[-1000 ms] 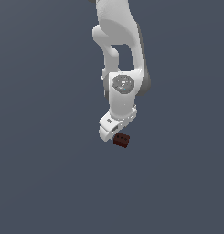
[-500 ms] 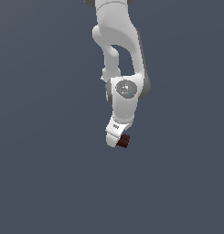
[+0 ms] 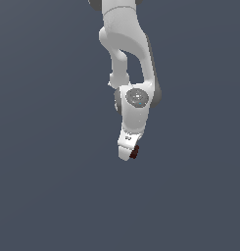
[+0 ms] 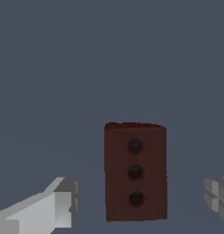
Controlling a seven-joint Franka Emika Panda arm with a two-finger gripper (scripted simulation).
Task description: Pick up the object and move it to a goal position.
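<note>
Plain grey-blue ground (image 3: 48, 186) fills exterior frame, open on every side of white arm at centre. Small dark red-brown three-dotted block (image 4: 135, 171) sits between white gripper (image 4: 143, 205) fingers, clear gap either side; fingers not touching it.

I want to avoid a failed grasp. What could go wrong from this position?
1. In the wrist view the block sits nearer one finger than the other, so closing may push it sideways.
2. The open gripper touches nothing yet; lifting now would leave the block behind.
</note>
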